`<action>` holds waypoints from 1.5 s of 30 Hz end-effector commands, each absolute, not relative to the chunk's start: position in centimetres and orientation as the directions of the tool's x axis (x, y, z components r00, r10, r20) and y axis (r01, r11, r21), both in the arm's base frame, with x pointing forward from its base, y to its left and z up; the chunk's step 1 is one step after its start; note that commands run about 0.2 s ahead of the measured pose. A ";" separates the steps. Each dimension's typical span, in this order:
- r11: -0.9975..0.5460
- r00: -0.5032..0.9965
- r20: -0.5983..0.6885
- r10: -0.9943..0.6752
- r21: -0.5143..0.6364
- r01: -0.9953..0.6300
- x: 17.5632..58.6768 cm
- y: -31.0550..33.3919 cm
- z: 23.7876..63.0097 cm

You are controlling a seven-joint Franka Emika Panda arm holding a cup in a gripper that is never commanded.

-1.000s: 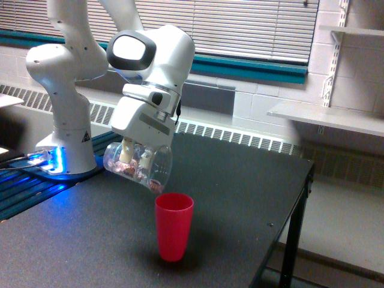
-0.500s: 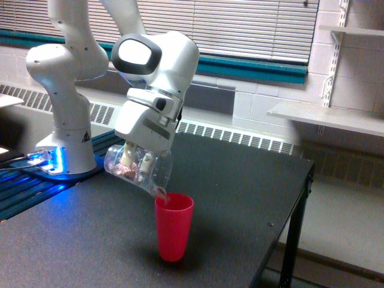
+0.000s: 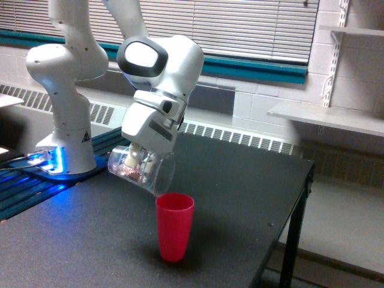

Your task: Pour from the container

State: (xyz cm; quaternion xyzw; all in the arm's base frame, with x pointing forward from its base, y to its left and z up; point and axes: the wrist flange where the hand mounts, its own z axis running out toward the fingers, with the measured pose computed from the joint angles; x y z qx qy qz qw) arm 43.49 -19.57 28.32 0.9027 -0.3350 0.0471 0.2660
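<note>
Clear see-through container [image 3: 144, 170] with pinkish-brown bits inside, above plain red cup [image 3: 174, 226]. White arm [image 3: 159, 78], black glossy patch on it. Dark grey speckled table [image 3: 228, 198]. Blue glow left of cup, at white arm base [image 3: 63, 153].

Place: a robotics lab or institutional test room.
Walls: painted cinder block [image 3: 264, 102].
Window: horizontal blinds [image 3: 240, 27] above a teal sill [image 3: 252, 67].
Heating: a long baseboard radiator [image 3: 240, 137].
Fittings: bracket-mounted wall shelves [image 3: 324, 117]; a black work table [image 3: 240, 186] beside the slatted stand carrying the robot arm's base [image 3: 66, 144].
</note>
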 end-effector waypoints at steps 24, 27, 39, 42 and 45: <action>-0.632 0.809 0.240 -0.537 0.521 -0.574 44.9 -19.3 28.9; -0.631 0.813 0.237 -0.532 0.529 -0.567 45.0 -19.3 28.8; -0.627 0.824 0.237 -0.515 0.552 -0.550 45.4 -19.2 28.9; -0.628 0.826 0.235 -0.512 0.553 -0.547 45.5 -19.2 28.9; -0.630 0.830 0.235 -0.506 0.557 -0.542 45.7 -19.0 28.9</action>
